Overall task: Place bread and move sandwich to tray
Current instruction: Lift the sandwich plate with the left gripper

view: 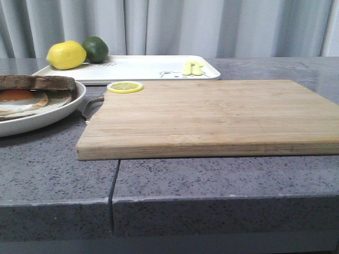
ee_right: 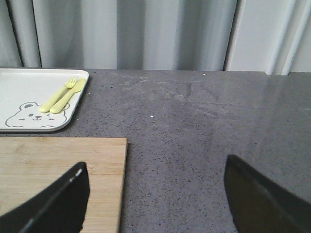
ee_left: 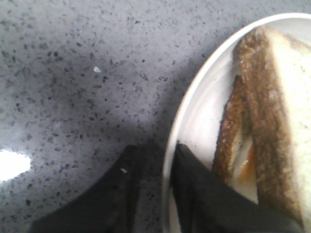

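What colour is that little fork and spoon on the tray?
The fork and spoon are pale yellow, clearest in the right wrist view.

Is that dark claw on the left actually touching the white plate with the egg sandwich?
Touching. In the left wrist view, the left gripper straddles the plate rim, one finger lying on the inside surface, the other outside over the counter.

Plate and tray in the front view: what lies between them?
Nothing visible separates the plate from the tray; the lemon slice sits beside that spot, on the cutting board.
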